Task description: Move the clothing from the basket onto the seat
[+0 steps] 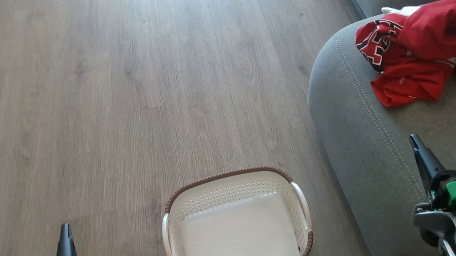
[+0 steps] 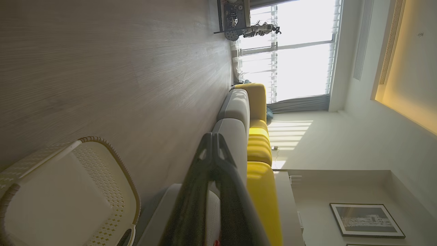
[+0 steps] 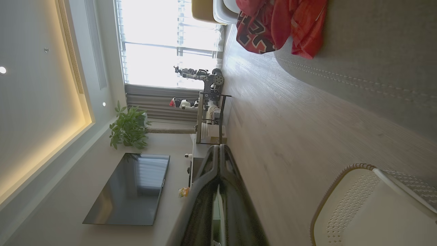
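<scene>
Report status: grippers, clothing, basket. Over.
Left gripper and right gripper shut, fingers holding nothing. Red clothing heaped on the grey sofa; basket on the floor, nothing in it. No obstruction seen.

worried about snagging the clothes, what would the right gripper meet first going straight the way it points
Nothing close: the right gripper points level across the room, with the clothing on the sofa off to one side. First in line looks like the far shelf rack, depth unclear.
</scene>
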